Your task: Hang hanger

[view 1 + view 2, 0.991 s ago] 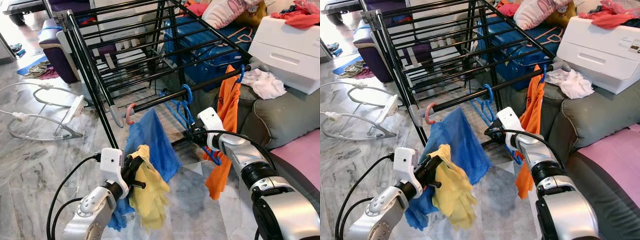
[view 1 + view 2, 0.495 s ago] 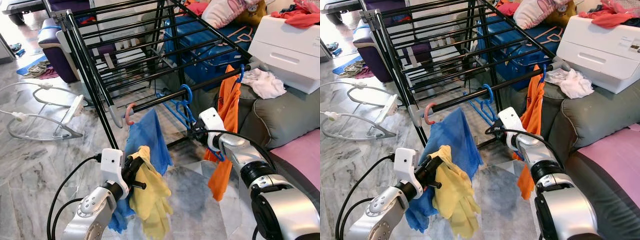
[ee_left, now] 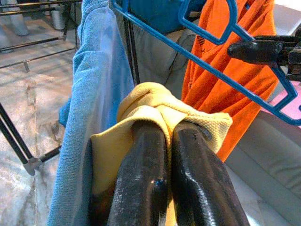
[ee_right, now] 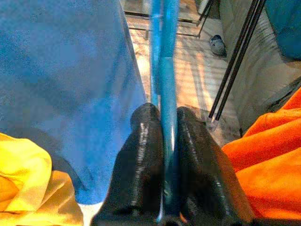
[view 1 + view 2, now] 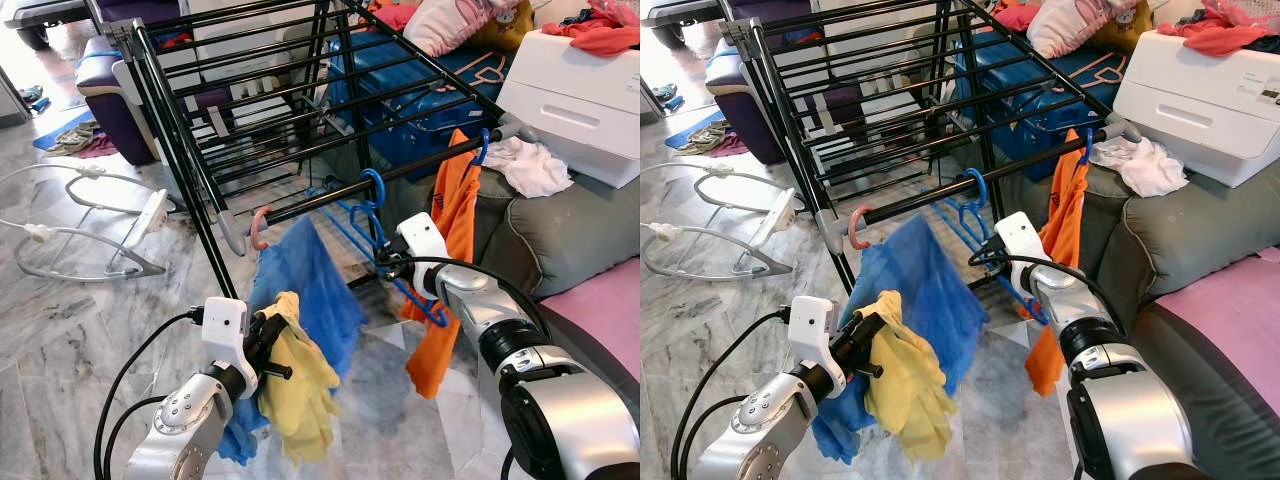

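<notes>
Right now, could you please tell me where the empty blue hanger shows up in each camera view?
Left eye view: blue hanger, centre, hooked on the rack bar.
Right eye view: centre, left of the orange shirt.
Left wrist view: across the top right.
Right wrist view: clamped in the right pincer.
Shared landmark: the orange shirt.

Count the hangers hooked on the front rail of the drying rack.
3: a pink hanger carrying the blue cloth, an empty blue hanger pinched by the right hand, and another blue hanger holding the orange shirt.

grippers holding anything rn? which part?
Left gripper: shut on a bunched fold of the yellow cloth. Right gripper: shut on a bar of the blue hanger, whose hook is on the rack rail.
</notes>
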`<state>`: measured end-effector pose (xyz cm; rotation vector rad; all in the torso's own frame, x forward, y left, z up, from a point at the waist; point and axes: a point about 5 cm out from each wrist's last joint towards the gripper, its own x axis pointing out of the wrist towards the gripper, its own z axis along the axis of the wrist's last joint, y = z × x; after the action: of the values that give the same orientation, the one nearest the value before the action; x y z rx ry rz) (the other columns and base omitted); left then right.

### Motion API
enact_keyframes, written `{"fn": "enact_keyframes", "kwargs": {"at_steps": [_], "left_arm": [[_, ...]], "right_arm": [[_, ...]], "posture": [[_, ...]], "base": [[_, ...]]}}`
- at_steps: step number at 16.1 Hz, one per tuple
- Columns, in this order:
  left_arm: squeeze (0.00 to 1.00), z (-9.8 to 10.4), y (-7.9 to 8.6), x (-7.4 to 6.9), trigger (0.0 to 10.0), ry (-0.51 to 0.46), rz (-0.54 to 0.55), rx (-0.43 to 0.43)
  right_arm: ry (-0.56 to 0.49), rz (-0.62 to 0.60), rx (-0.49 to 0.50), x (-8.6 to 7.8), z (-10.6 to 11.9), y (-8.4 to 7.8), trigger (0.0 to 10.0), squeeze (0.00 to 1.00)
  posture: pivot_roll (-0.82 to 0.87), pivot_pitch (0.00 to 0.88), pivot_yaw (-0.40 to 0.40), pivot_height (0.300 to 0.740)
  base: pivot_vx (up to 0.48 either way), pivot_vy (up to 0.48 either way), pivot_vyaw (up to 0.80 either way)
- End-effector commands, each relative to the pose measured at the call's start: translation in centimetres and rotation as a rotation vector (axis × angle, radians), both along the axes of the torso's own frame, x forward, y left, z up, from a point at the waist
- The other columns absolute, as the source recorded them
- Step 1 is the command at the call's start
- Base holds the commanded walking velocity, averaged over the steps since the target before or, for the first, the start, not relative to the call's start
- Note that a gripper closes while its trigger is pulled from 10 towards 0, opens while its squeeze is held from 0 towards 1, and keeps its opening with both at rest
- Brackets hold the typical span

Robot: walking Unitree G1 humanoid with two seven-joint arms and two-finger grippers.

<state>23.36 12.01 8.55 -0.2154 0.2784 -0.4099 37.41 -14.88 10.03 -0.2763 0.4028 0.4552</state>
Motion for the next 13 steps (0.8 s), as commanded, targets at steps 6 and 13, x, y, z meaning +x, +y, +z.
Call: {"fn": "enact_keyframes", "kwargs": {"at_steps": [6,13], "left_arm": [[0.0,0.2,0.0,0.1,10.0,-0.012,0.007,0.007],[0.0,0.1,0.2,0.2,10.0,-0.038,0.064,0.042]], "right_arm": [[-0.056,-0.006,0.001,0.6,1.1,0.0,0.0,0.0],[-0.231,-0.068,0.135,0.9,3.5,-0.7,10.0,0.0]], "posture": [[-0.01,0.045,0.054,0.74],[-0.02,0.042,0.047,0.74]], "base": [[0.0,0.0,0.0],[0.0,0.0,0.0]]}}
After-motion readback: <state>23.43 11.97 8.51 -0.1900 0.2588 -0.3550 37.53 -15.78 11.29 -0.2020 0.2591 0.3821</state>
